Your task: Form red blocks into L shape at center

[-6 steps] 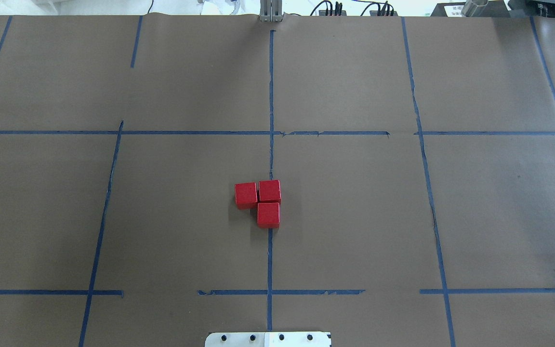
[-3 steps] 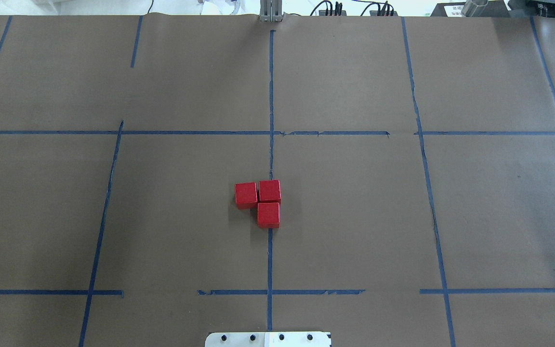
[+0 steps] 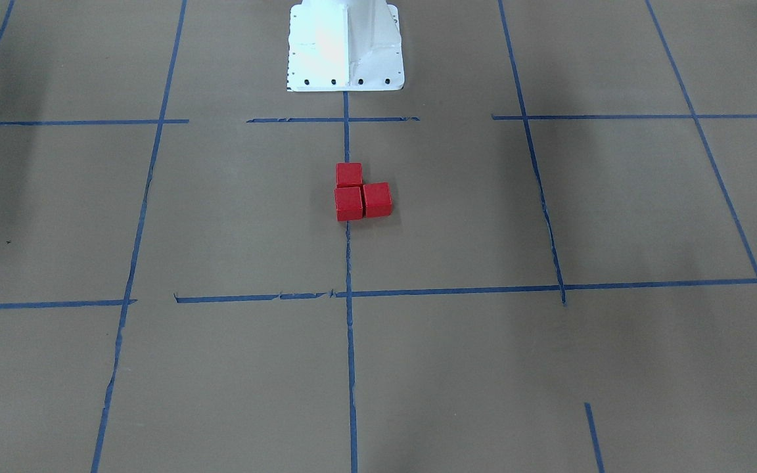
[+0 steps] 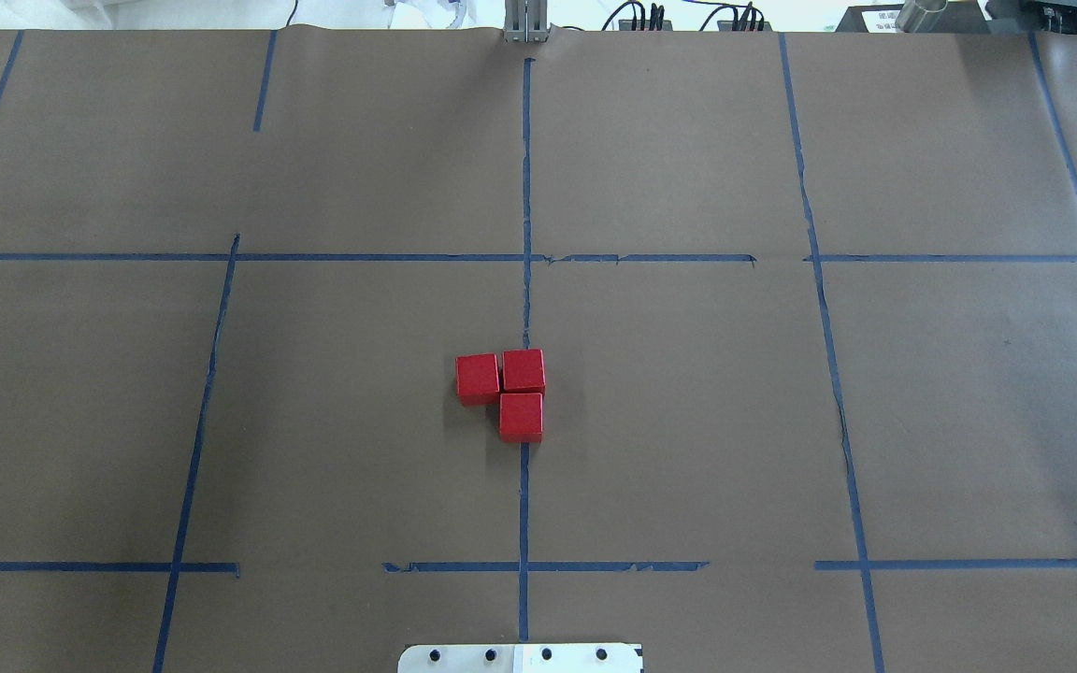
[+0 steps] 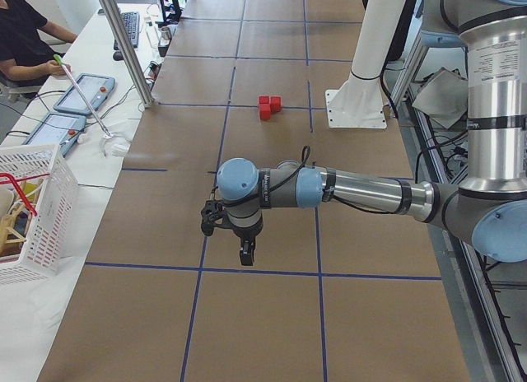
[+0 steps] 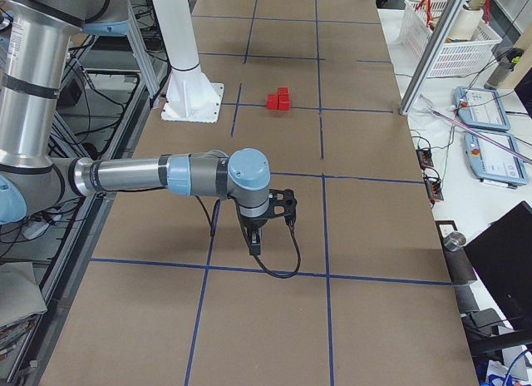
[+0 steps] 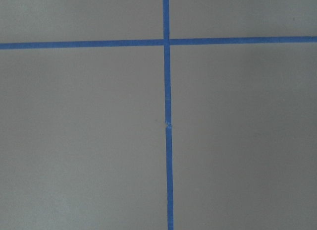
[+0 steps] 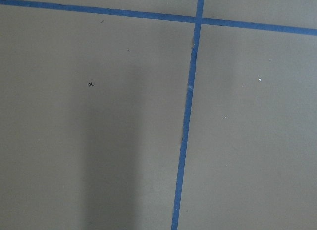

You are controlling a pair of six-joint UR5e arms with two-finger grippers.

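From outstretched arms, left pincer (image 5: 246, 259) and right pincer (image 6: 253, 246) point down; cannot tell their opening.

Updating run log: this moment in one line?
red blocks: L at center | left gripper: away, state unclear | right gripper: away, state unclear
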